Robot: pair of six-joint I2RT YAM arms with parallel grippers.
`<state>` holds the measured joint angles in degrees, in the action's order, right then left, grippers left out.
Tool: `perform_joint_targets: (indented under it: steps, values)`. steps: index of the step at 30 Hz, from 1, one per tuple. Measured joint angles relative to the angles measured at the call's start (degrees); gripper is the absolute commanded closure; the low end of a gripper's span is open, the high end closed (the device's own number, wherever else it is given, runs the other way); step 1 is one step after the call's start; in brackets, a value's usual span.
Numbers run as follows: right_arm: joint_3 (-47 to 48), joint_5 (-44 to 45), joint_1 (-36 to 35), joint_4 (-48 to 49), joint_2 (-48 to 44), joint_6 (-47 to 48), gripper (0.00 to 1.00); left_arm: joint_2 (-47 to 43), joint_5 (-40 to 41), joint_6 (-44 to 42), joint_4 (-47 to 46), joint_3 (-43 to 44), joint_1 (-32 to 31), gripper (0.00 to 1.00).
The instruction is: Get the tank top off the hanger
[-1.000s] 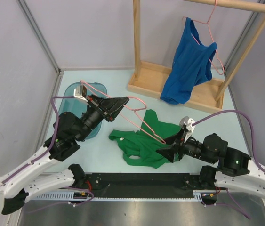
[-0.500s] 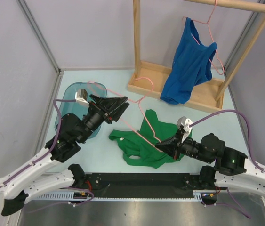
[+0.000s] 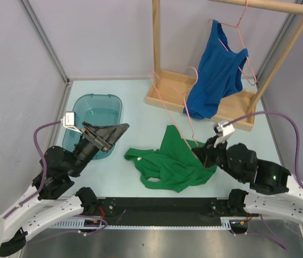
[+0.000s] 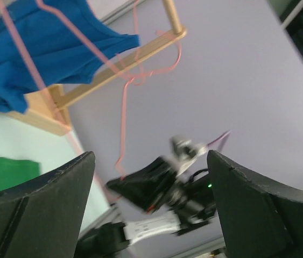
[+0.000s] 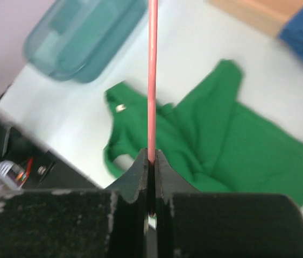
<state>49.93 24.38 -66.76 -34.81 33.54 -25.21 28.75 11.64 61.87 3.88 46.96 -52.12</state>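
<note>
Right wrist view: clenches right pincer (image 5: 150, 156) on bare pink hanger (image 5: 152, 80), lifted clear of green tank top (image 5: 232, 145) below, with left pincer (image 4: 150, 156) released.

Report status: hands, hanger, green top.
Left hand open, empty. Right hand shut on bare hanger. Green top on table, off hanger. Nothing in the way.

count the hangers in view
2. One hanger hangs on the rack, carrying the blue top. The other hanger is bare, clamped in the right gripper over the green top. None seems hidden.
</note>
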Motion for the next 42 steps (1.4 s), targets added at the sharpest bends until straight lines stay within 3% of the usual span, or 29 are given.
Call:
perform_joint_targets:
  steps: [5,9,16,21,29,37,38,39,41,42]
  values:
    - [14.32,0.35,11.82,-2.71,14.14,2.84,1.0,-0.79,-0.5,-5.64,8.07,0.81,0.0,0.1]
    - [24.44,-5.03,25.33,-3.08,24.87,4.83,1.0,0.26,-3.13,-8.7,13.25,2.34,0.0,0.1]
    - [40.74,-14.93,39.1,-3.69,39.47,6.8,1.0,1.73,-8.28,-11.82,17.0,4.61,0.0,0.1]
    - [48.5,-20.85,43.6,-2.67,45.81,6.6,1.0,3.17,-14.08,-13.49,17.55,4.63,0.0,0.13]
    - [57.77,-27.26,46.49,-1.51,54.18,2.56,1.0,14.29,-27.43,-15.5,17.22,4.17,-0.26,0.23]
    - [54.93,-28.92,45.83,0.57,54.86,-1.46,0.99,20.81,-26.32,-17.97,17.73,3.63,-7.82,0.22]
    - [54.27,-28.72,45.81,1.03,54.69,-1.73,0.94,21.7,-25.05,-18.43,18.21,3.69,-9.14,0.2]
    - [53.59,-28.57,45.81,1.66,54.49,-1.79,0.81,22.67,-23.71,-18.67,18.93,3.98,-10.4,0.18]
    - [52.46,-28.26,45.83,2.62,54.07,-1.68,0.69,25.49,-20.52,-19.54,20.81,5.03,-12.98,0.13]
    - [52.15,-28.35,45.77,2.38,53.9,-1.68,0.58,27.12,-18.99,-20.09,21.62,5.77,-14.23,0.1]
